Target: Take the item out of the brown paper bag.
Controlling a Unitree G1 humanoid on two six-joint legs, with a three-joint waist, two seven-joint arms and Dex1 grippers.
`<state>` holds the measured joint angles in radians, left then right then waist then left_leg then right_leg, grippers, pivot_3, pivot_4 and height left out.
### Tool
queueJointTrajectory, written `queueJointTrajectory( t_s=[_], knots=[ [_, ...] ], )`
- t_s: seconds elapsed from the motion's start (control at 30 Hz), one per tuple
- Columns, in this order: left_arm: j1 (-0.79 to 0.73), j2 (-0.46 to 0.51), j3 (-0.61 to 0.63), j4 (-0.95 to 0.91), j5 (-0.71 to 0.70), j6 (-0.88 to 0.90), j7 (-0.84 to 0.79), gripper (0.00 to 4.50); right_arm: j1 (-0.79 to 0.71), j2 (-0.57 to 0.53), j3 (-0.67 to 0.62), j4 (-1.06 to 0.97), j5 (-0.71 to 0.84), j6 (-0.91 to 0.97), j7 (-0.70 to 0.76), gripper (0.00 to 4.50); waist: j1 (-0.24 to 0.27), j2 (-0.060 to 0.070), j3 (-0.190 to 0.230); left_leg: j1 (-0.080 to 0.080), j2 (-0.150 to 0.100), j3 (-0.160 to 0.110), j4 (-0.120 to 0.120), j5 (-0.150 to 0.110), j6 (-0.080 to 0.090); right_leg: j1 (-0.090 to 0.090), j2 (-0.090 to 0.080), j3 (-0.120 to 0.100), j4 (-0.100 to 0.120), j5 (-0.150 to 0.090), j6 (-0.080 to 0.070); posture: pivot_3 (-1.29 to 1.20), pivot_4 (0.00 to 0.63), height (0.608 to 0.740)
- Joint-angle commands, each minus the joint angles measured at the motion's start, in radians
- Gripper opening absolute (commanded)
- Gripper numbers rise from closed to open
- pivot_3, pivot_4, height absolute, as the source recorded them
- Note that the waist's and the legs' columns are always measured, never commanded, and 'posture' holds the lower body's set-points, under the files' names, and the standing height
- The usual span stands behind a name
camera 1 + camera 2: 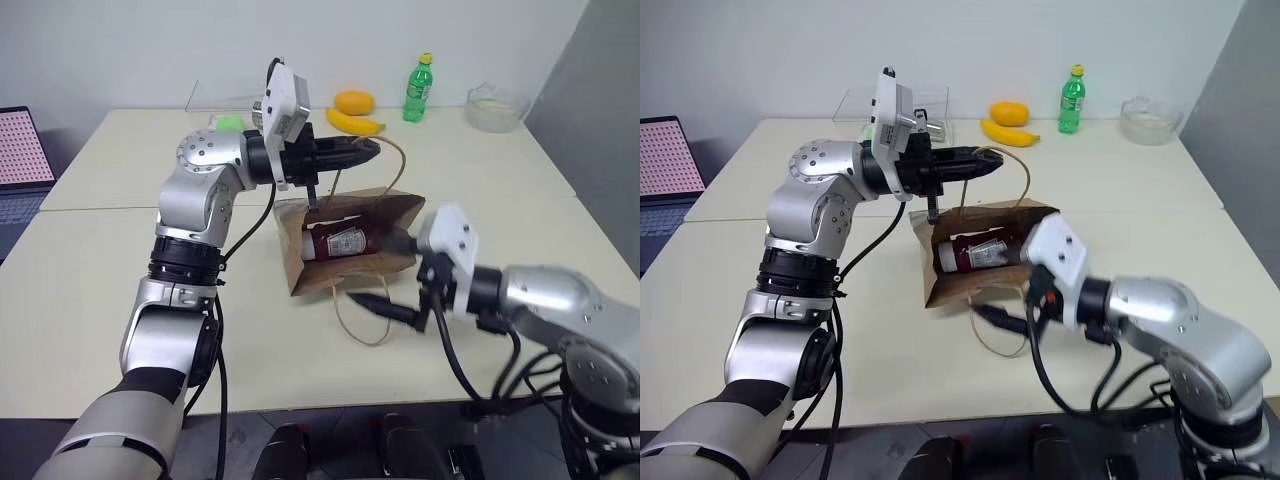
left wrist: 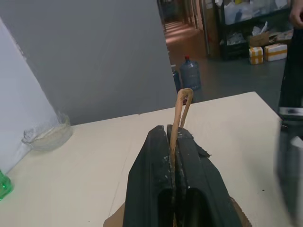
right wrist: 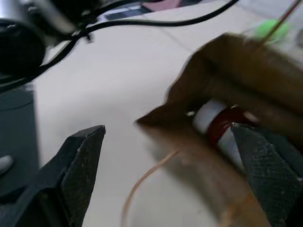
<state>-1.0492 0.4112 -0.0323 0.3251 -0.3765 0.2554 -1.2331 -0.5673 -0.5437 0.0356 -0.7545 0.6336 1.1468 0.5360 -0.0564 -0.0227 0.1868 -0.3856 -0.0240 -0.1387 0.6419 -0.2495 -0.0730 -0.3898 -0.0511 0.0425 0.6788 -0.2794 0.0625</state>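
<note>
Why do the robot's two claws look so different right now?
The left gripper has its jaws shut on the bag's thin handle, holding it up; the right gripper has its jaws wide open with nothing in them. The left one sits above the brown paper bag, while the right one is at the bag's open mouth, facing the red bottle inside. Both have black fingers.
</note>
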Motion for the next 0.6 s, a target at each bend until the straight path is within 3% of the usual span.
queueJointTrajectory(
  t_s=[0.03, 0.27, 0.37, 0.6],
  knots=[
    [-0.018, 0.004, 0.029, -0.025, -0.023, -0.010, 0.012, 0.00, -0.080, -0.042, 0.144, 0.137, -0.155, -0.101, -0.023, 4.47, 0.000, 0.000, 0.000, 0.000, 0.000, 0.000, 0.000, 0.000, 0.000, 0.000, 0.000, 0.000, -0.001, 0.000, 0.000, 0.00, 0.150, 0.740],
    [-0.022, -0.003, 0.028, -0.019, -0.027, -0.019, 0.015, 0.00, -0.206, -0.059, 0.415, 0.458, -0.418, -0.340, 0.055, 4.47, -0.002, 0.000, 0.000, -0.005, 0.000, 0.001, -0.001, 0.000, 0.000, -0.006, -0.001, 0.000, -0.001, 0.000, 0.000, 0.00, 0.150, 0.740],
    [-0.021, -0.005, 0.027, -0.018, -0.026, -0.023, 0.019, 0.00, -0.247, -0.052, 0.476, 0.511, -0.493, -0.415, 0.100, 4.47, -0.003, 0.000, 0.000, -0.014, 0.000, 0.001, 0.002, 0.000, 0.000, -0.016, -0.001, 0.001, 0.002, 0.000, 0.000, 0.00, 0.150, 0.740],
    [-0.029, -0.011, 0.032, 0.008, -0.021, -0.048, 0.034, 0.00, -0.327, -0.013, 0.627, 0.609, -0.709, -0.543, 0.165, 4.47, -0.003, 0.000, 0.000, -0.015, -0.001, 0.001, 0.002, 0.002, -0.004, -0.016, -0.001, 0.000, 0.002, 0.000, 0.000, 0.00, 0.150, 0.740]
  ],
)
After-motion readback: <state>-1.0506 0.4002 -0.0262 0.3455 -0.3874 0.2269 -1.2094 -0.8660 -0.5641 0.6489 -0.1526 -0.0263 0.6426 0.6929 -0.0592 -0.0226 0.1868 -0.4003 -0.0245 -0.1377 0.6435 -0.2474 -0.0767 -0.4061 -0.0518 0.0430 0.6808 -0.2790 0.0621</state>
